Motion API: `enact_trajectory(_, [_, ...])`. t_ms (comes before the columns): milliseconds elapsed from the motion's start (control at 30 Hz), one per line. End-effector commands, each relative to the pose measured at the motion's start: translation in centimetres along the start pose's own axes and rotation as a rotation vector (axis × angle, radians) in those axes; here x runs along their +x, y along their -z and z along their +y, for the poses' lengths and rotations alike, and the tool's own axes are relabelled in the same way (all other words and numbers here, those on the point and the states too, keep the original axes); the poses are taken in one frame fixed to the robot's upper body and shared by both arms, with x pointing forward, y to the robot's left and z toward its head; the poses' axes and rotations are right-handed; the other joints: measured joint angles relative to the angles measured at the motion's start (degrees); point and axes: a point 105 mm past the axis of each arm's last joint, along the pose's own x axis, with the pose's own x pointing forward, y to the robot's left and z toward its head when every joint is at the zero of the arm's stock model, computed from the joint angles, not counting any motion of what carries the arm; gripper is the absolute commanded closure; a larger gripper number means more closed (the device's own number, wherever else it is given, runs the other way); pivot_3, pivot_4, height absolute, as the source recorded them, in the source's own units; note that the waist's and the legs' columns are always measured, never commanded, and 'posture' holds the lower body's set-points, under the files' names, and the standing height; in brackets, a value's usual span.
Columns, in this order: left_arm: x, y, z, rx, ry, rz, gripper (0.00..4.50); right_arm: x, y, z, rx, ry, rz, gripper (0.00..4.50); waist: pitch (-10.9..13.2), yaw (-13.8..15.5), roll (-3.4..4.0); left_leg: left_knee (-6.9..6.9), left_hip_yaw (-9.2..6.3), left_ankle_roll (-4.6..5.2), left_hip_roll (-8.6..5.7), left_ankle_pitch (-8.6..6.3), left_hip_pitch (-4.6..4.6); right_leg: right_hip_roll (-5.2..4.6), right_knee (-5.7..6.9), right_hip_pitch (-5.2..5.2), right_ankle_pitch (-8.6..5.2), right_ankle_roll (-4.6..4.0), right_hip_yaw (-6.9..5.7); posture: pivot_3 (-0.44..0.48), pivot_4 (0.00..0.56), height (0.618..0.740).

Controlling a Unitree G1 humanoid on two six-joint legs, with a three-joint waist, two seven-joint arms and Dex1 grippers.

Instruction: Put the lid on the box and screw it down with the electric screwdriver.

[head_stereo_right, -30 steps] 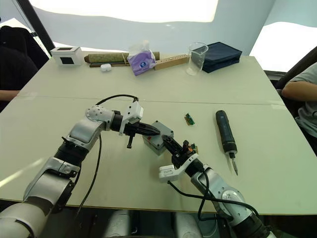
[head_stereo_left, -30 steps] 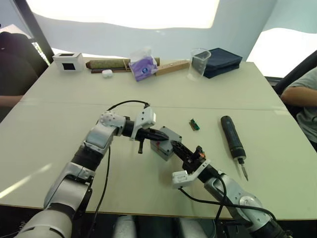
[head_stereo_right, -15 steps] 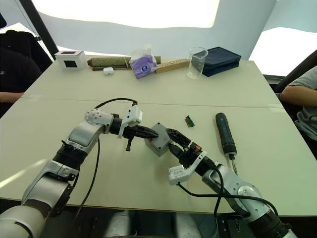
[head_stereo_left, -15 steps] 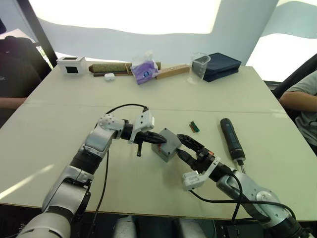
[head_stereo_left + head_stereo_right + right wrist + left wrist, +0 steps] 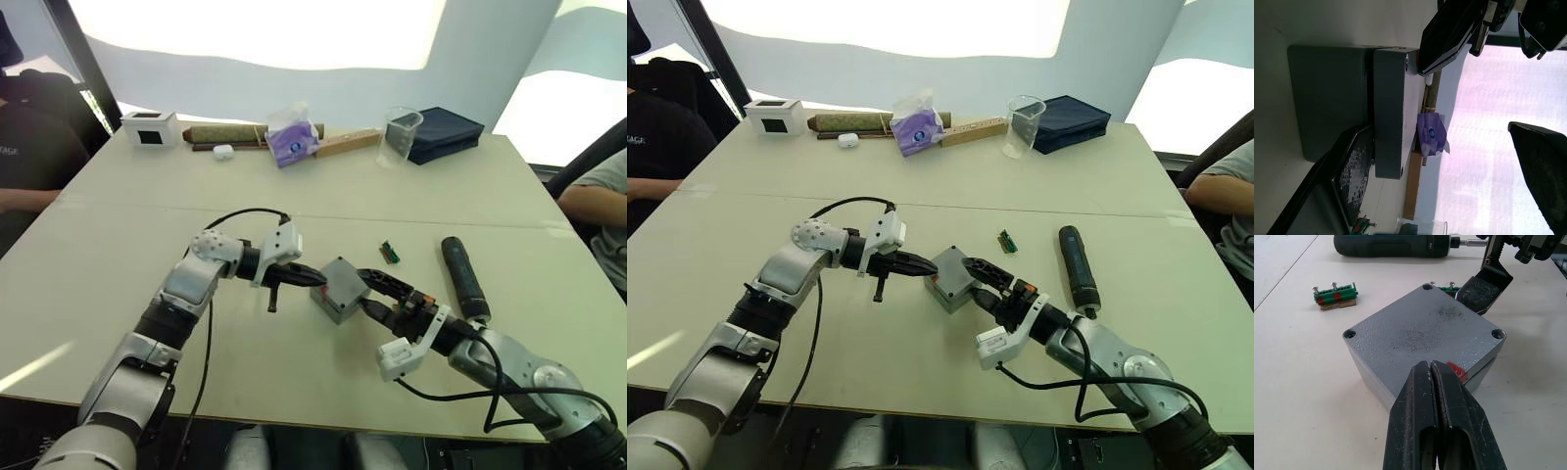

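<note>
The grey box [image 5: 330, 300] stands in the middle of the table with the lid [image 5: 1425, 328] sitting on top, a red mark [image 5: 1456, 370] showing at its near edge. My left gripper [image 5: 1430, 366] is shut, its tips resting against the lid's edge at that mark. On the box's other side my right gripper [image 5: 366, 292] is open, with one finger pad [image 5: 1482, 286] close to a corner of the lid and nothing held. The black electric screwdriver [image 5: 462, 277] lies flat on the table to the right of the box.
A small green terminal block [image 5: 390, 252] lies between box and screwdriver. Along the far edge stand a white box [image 5: 149, 128], a purple tissue pack [image 5: 292, 137], a clear beaker [image 5: 397, 137] and a dark blue case [image 5: 443, 132]. People sit at both sides [image 5: 600, 196].
My right gripper has opened and drawn back a little to the right of the box. The left gripper stays shut against the lid. The camera has shifted.
</note>
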Motion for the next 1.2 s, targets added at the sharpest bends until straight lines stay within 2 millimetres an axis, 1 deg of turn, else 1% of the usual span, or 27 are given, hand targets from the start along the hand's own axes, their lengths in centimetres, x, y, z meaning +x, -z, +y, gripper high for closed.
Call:
enact_trajectory(33, [0.8,3.8,-0.9,-0.134,0.013,0.12,4.5,-0.4,-0.6,-0.5,-0.041,0.004,-0.024,0.07,-0.1,-0.1,0.0,0.0,-0.02,0.0,0.0,0.0,0.0,0.0,0.0,0.01,0.0,0.0,0.0,0.0,0.15,0.74])
enact_trajectory(233, [0.9,3.8,-1.2,-0.131,0.029,0.129,4.5,-0.7,-0.2,-0.5,-0.01,0.007,-0.002,0.07,-0.2,-0.3,0.08,0.0,-0.03,0.0,0.0,0.0,0.05,0.01,0.0,0.05,-0.01,-0.03,0.02,0.0,0.15,0.74])
enact_trajectory(400, [0.6,2.7,-1.4,-0.131,0.039,0.079,4.5,-0.6,-0.2,-1.4,0.121,0.022,-0.008,0.07,-0.2,-0.3,0.08,0.0,-0.03,0.0,0.0,0.0,0.05,0.02,0.0,0.07,-0.02,-0.05,0.02,0.0,0.15,0.74])
enact_trajectory(500, [0.1,1.6,-1.6,-0.118,0.045,0.037,4.5,-0.6,-0.1,-1.7,0.262,0.015,0.012,0.07,-0.2,-0.3,0.07,-0.01,-0.04,0.0,0.0,0.0,0.05,0.02,0.0,0.07,-0.02,-0.04,0.02,0.0,0.15,0.74])
enact_trajectory(533, [-0.4,0.6,-1.3,-0.106,0.026,0.002,4.5,-0.6,0.0,-2.0,0.373,0.012,0.02,0.32,-0.2,-0.3,0.08,-0.01,-0.05,0.0,0.01,0.0,0.05,0.03,0.0,0.07,-0.02,-0.03,0.02,0.0,0.15,0.74])
enact_trajectory(600, [-1.5,-1.5,-0.4,-0.091,-0.043,-0.079,4.5,-0.7,0.0,-1.6,0.681,-0.037,0.05,0.88,-0.1,-0.3,0.04,-0.02,-0.06,0.0,0.01,0.0,0.04,0.03,0.0,0.05,-0.01,-0.01,0.02,0.0,0.15,0.74])
enact_trajectory(667, [-2.6,-2.7,0.6,-0.088,-0.12,-0.125,4.5,-1.0,0.1,-0.7,0.86,-0.116,0.077,1.56,0.0,-0.3,0.01,-0.03,-0.09,0.0,0.04,0.0,0.02,0.04,0.0,0.06,0.03,0.05,0.0,0.0,0.15,0.74])
enact_trajectory(733, [-3.4,-2.8,1.3,-0.093,-0.181,-0.132,4.5,-1.1,0.1,-0.2,0.974,-0.179,0.1,2.41,0.0,-0.4,-0.01,-0.03,-0.09,0.0,0.04,0.0,0.0,0.04,0.0,0.02,0.03,0.05,0.0,0.0,0.15,0.74])
enact_trajectory(767, [-3.7,-2.7,1.4,-0.092,-0.198,-0.128,4.5,-1.1,0.2,-0.2,1.026,-0.195,0.118,2.73,0.0,-0.4,0.01,-0.03,-0.09,0.0,0.04,0.0,0.0,0.03,0.0,0.02,0.03,0.04,0.0,0.0,0.15,0.74])
enact_trajectory(800, [-4.0,-2.6,1.5,-0.091,-0.212,-0.124,4.5,-1.1,0.3,0.0,1.079,-0.218,0.135,3.26,0.0,-0.4,0.01,-0.03,-0.09,0.01,0.04,0.0,-0.01,0.03,0.0,-0.02,0.02,0.03,0.0,0.0,0.15,0.74])
enact_trajectory(867, [-4.4,-2.3,1.5,-0.104,-0.234,-0.119,4.5,-1.0,-0.1,0.1,1.16,-0.259,0.14,3.98,0.0,-0.3,0.03,-0.07,-0.09,0.0,0.04,0.0,-0.03,0.04,0.0,-0.06,0.02,0.02,0.0,0.0,0.15,0.74])
enact_trajectory(900, [-4.5,-2.0,1.5,-0.11,-0.246,-0.114,4.5,-0.9,-0.2,0.2,1.196,-0.27,0.147,4.42,0.0,-0.3,0.03,-0.07,-0.09,0.0,0.04,0.0,-0.05,0.04,0.0,-0.09,0.01,0.01,0.0,0.0,0.15,0.74])
enact_trajectory(1067, [-4.5,-0.1,2.0,-0.119,-0.314,-0.054,4.5,-0.2,-0.5,0.8,1.3,-0.301,0.183,4.47,0.1,-0.3,0.02,-0.1,-0.07,0.01,0.04,-0.01,-0.1,0.04,-0.01,-0.16,-0.01,-0.03,0.0,0.0,0.15,0.74])
enact_trajectory(1133, [-4.1,0.6,2.1,-0.126,-0.327,-0.038,4.5,0.3,-0.5,1.3,1.328,-0.308,0.209,4.47,0.1,-0.3,-0.01,-0.1,-0.07,0.01,0.03,-0.01,-0.11,0.04,-0.02,-0.17,-0.05,-0.1,0.0,0.0,0.15,0.74])
enact_trajectory(1200, [-3.4,1.3,1.7,-0.115,-0.303,-0.019,4.5,0.9,-0.2,2.0,1.308,-0.318,0.246,4.47,0.1,-0.3,0.0,-0.1,-0.06,0.01,0.03,-0.01,-0.12,0.03,-0.02,-0.18,-0.05,-0.1,0.01,0.0,0.15,0.74])
